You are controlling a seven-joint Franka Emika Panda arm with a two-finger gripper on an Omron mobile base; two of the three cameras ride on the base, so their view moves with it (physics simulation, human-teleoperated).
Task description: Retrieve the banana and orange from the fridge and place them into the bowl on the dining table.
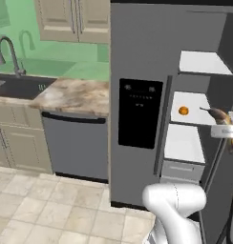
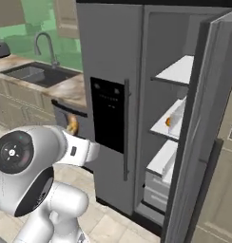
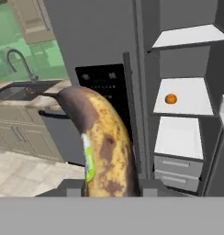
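Observation:
The banana (image 3: 102, 147), yellow-brown with dark blotches, sits between the fingers of my gripper (image 3: 110, 189), which is shut on it. From the left base view the banana (image 1: 217, 114) and gripper (image 1: 227, 130) hang at the right edge, in front of the fridge's open compartment. In the right base view the banana (image 2: 72, 124) peeks out behind my arm. The orange (image 1: 184, 110) (image 3: 170, 98) (image 2: 168, 121) lies on a middle white shelf inside the fridge (image 1: 137, 57) (image 2: 108, 47) (image 3: 95, 36). The bowl and the dining table are out of view.
The fridge's right door (image 2: 198, 142) stands open close to my right. Its left door with the black dispenser panel (image 1: 140, 112) is shut. A grey dishwasher (image 1: 75, 145) and a marbled counter with a sink (image 1: 20, 86) lie to the left.

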